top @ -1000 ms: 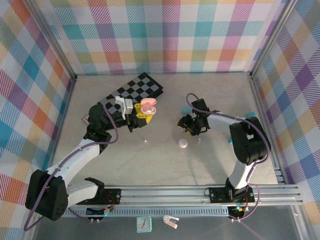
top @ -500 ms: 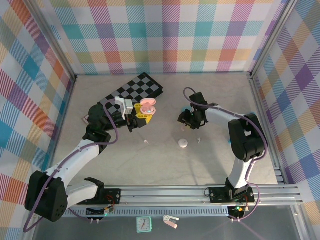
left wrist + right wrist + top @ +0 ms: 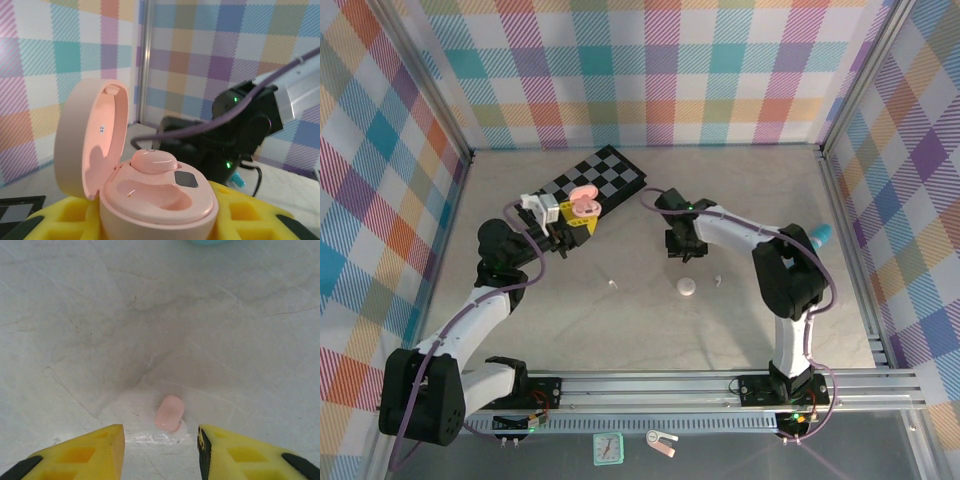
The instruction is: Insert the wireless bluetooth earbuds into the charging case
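My left gripper (image 3: 576, 211) is shut on an open pink charging case (image 3: 159, 197), held up over the checkered mat. The lid (image 3: 92, 137) stands upright. One pink earbud (image 3: 153, 160) sits in the far slot, and the near slot is bare. A second pink earbud (image 3: 169, 412) lies on the table just ahead of my right gripper (image 3: 161, 440), between its yellow fingertips (image 3: 111, 439) and touched by neither. That gripper (image 3: 680, 246) is open and points down at mid-table. Two tiny white earbuds (image 3: 613, 284) (image 3: 717, 280) lie loose on the table.
A white pebble-shaped case (image 3: 687, 288) sits shut in front of the right gripper. A black-and-white checkered mat (image 3: 605, 172) lies at the back left. A teal cylinder (image 3: 821, 235) stands by the right arm. The edge of something teal (image 3: 207, 241) lies past the pink earbud.
The right gripper turned almost on the spot, and its jaws narrowed. The left arm carried the pink case left and back, over the mat.
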You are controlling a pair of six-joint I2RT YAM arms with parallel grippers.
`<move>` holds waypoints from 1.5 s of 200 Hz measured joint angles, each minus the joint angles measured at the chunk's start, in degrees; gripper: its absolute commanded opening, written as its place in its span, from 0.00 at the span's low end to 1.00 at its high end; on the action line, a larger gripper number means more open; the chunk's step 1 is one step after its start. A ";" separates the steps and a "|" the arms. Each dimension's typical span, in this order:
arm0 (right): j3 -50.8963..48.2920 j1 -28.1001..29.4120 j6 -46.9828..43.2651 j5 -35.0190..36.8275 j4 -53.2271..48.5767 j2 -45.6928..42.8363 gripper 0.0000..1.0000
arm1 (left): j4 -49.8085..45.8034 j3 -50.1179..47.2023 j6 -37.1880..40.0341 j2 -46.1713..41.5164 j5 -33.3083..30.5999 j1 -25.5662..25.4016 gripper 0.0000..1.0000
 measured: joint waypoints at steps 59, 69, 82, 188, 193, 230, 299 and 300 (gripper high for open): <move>5.07 2.97 -2.08 9.27 -6.32 5.77 0.38 | 1.88 0.00 -1.44 -0.66 -0.37 0.15 0.30; 5.25 3.08 -2.49 10.08 -6.82 6.16 0.37 | 1.92 0.00 -1.62 -0.66 -0.37 0.15 0.30; 5.55 3.08 -2.93 10.84 -7.50 6.69 0.36 | 1.92 0.00 -1.70 -0.66 -0.35 0.15 0.30; 8.68 3.45 -4.61 11.89 -9.66 10.14 0.31 | 2.95 0.00 -2.08 -0.66 -0.20 0.15 0.30; 8.70 3.45 -4.63 11.87 -9.64 10.23 0.32 | 2.97 0.00 -2.08 -0.66 -0.20 0.15 0.30; 8.70 3.50 -6.73 10.91 -8.90 10.36 0.32 | 2.97 0.00 -2.10 -0.63 -0.17 0.15 0.30; 7.82 4.13 -10.23 6.29 -4.28 8.81 0.32 | 2.99 0.00 -2.12 -0.11 -0.17 0.17 0.30; 7.78 4.15 -10.23 6.27 -4.09 8.74 0.32 | 2.99 0.00 -2.12 -0.11 -0.17 0.17 0.30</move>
